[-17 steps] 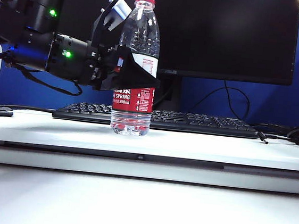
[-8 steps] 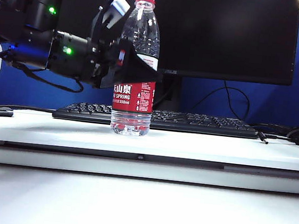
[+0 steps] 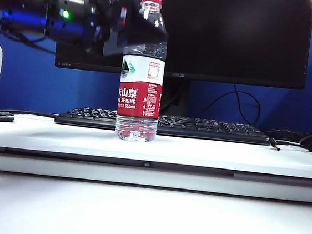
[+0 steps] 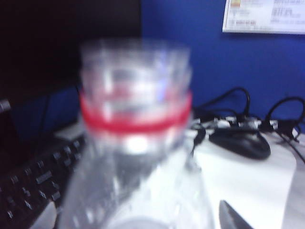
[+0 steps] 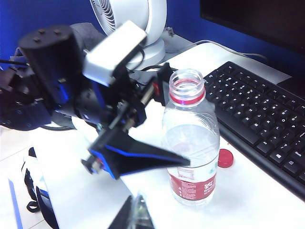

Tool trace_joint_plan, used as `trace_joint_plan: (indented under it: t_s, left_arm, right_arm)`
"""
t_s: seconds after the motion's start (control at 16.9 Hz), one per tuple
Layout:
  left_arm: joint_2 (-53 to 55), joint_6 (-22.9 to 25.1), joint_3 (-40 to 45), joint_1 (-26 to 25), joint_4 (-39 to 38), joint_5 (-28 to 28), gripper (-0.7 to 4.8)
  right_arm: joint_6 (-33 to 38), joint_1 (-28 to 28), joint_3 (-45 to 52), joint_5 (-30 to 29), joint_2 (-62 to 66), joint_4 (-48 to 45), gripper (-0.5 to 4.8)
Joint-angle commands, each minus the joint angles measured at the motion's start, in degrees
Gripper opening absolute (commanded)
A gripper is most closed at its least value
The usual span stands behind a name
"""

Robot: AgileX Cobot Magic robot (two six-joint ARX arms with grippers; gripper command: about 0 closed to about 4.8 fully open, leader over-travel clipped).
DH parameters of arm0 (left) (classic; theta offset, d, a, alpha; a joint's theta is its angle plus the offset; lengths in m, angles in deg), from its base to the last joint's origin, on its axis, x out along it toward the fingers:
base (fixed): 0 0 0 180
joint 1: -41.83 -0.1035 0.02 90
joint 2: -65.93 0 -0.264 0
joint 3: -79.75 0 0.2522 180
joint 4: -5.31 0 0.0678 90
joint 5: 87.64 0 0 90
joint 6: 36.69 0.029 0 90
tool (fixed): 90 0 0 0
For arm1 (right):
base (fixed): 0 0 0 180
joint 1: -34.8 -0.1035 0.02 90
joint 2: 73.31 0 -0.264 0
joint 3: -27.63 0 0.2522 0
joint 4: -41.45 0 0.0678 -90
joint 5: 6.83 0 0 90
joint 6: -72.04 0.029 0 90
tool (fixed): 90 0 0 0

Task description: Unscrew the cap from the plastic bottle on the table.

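The plastic bottle (image 3: 141, 82) is being left standing upright and uncapped on the table (image 3: 224, 155), just in front of the keyboard (image 3: 210, 128), with its thin red ring (image 3: 151, 1) showing round the open neck. The cap (image 5: 225, 158) is lying on the table beside the bottle's base, between the bottle and the keyboard. The left gripper (image 5: 157, 138) is being held with jaws spread wide about the bottle's shoulder, grasping nothing, while the right gripper (image 5: 135, 214) is being kept clenched and empty near the bottle.
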Motion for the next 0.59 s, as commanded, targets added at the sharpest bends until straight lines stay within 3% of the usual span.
trace_joint_plan:
  t_s: [0.06,0.3,0.59]
  left_arm:
    - [-2.5,-0.2,-0.2,0.0,3.9,0.0,4.79]
    - [-5.0,-0.4,-0.2,0.0,9.7,-0.2,4.79]
    - [-9.3,-9.7,-0.2,0.0,23.3,-6.4,4.79]
  right_arm:
    - [0.2,-0.1,-0.2,-0.3,-0.2,-0.5,-0.07]
    - [0.3,-0.1,-0.2,-0.5,-0.2,-0.6,-0.07]
    - [0.4,-0.1,-0.2,-0.7,-0.3,-0.6,-0.07]
